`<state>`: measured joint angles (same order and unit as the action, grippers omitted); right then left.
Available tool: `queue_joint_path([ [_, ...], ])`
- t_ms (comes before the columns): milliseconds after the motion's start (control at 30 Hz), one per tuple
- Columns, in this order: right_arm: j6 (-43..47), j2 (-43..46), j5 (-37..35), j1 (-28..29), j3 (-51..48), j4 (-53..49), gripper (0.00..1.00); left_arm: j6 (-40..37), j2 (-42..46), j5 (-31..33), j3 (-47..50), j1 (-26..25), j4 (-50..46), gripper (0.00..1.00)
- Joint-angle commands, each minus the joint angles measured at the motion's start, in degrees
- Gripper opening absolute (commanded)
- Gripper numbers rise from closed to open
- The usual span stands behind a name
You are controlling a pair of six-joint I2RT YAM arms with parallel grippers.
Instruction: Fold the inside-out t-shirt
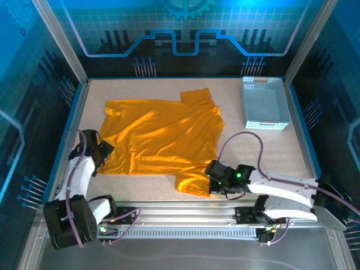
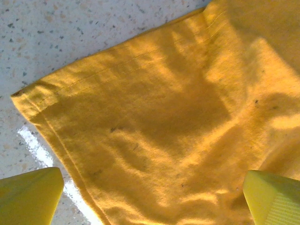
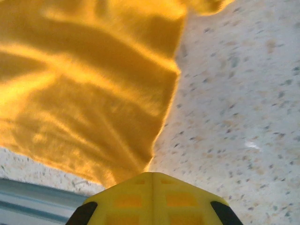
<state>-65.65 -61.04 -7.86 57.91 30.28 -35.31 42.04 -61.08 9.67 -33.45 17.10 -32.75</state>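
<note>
The orange-yellow inside-out t-shirt point(image 1: 163, 138) lies spread on the speckled table, with a rumpled flap hanging toward the near edge. My left gripper point(image 1: 104, 152) is at the shirt's near left corner. In the left wrist view it point(image 2: 152, 187) is open, its yellow fingers point(image 2: 33, 197) wide apart above the hemmed corner of the shirt point(image 2: 154, 117), nothing between them. My right gripper point(image 1: 209, 171) is at the near right flap. In the right wrist view it point(image 3: 152, 174) is shut, and a corner of the shirt point(image 3: 84, 84) lies beneath its closed tips.
A pale perforated basket point(image 1: 264, 104) stands at the back right of the table. Bare speckled tabletop point(image 3: 234, 93) lies to the right of the shirt. A metal rail point(image 1: 185, 216) runs along the near edge between the arm bases.
</note>
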Motion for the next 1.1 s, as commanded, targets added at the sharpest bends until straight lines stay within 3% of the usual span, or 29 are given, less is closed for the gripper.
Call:
queue_joint_path([
  [0, -0.14, 2.51, 1.46, -2.36, -3.39, 0.54, 0.04, 0.21, 1.41, 1.14, 1.23, 0.57, -1.35, 0.99],
  [100, 0.33, 1.79, 2.72, -2.19, -2.44, 0.51, 0.24, -0.03, 1.79, 1.58, 0.95, 0.59, -1.70, 0.99],
  [233, -1.55, -0.45, 5.02, -0.56, -3.51, 4.85, 0.32, -0.05, 1.85, 1.72, 0.28, 0.58, -1.90, 0.99],
  [567, -3.17, -7.51, 7.09, 2.12, -2.04, 9.29, 0.33, -0.64, 1.82, 1.75, 0.23, 0.60, -1.46, 0.99],
  [800, -2.78, -10.55, 6.14, 3.38, 0.26, 5.91, 0.21, -0.73, 1.84, 2.27, 0.58, 0.60, -1.19, 0.99],
  [1067, -1.34, -14.76, 4.49, 6.39, 5.38, 2.78, 0.31, -0.64, 1.84, 1.81, 0.49, 0.63, -0.91, 0.99],
])
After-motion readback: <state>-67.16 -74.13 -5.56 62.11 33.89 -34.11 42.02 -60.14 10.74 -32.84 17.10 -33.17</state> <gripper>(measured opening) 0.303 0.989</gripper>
